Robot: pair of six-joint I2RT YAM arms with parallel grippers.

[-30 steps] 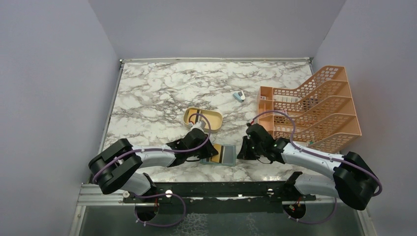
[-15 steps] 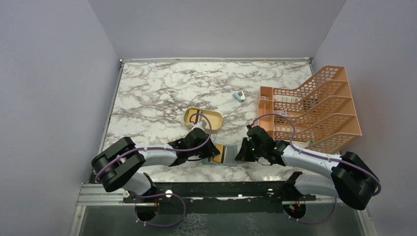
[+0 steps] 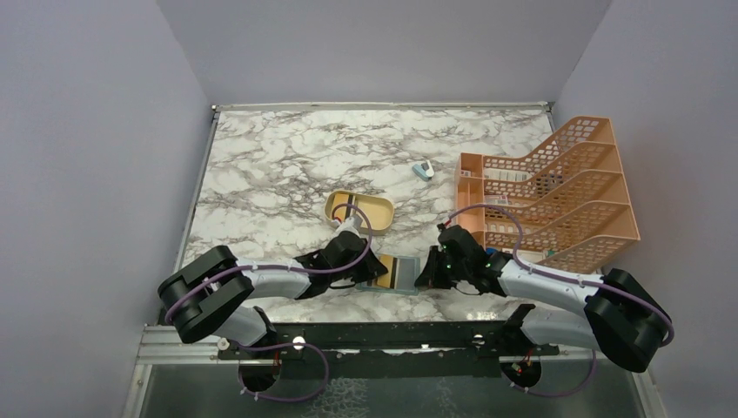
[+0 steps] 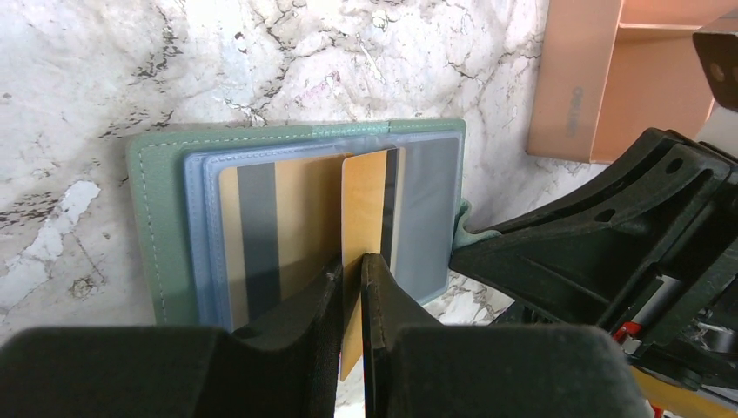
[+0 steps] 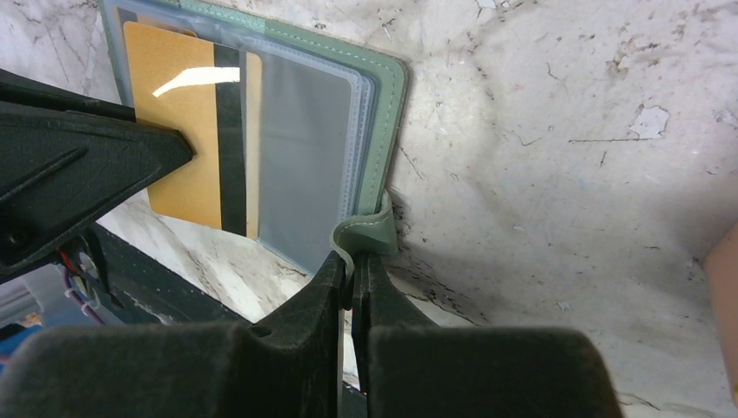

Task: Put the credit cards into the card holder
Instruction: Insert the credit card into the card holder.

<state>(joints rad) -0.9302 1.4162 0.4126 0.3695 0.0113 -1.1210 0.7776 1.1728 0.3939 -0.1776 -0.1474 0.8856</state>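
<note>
The card holder [image 3: 402,275] lay open and flat on the bench [image 3: 287,165], and everything that mattered sat on or against it. The right gripper [image 5: 351,261] was closed tight on the small green tab [image 5: 370,228] that stuck out from the holder's outer edge, pinning that side in place. The left gripper [image 4: 351,268] reached in from the opposite side. Its jaws were shut on a tan credit card [image 4: 364,202] held at a low slant over the holder's middle and just beside the clear pocket nearest the tab. A second credit card [image 4: 305,213], also tan with a dark stripe, lay flat inside the pocket farther from the tab. Whether the held card's leading edge had already entered a pocket mouth could not be told, because the gripper's own fingers and the sheen on the plastic hid that seam. The step in hand looked like insertion. Doing it well would call for keeping the card tipped down toward the plane of the holder, so that it met the pocket slit at a shallow angle rather than butting the plastic from above, then sliding it in with light pressure. The grip on the tab should resist that push, since the holder would probably skid on the smooth bench otherwise. The pinch sat near the card's trailing end, which left room to slide, yet so thin a card could bow or twist if forced.
</note>
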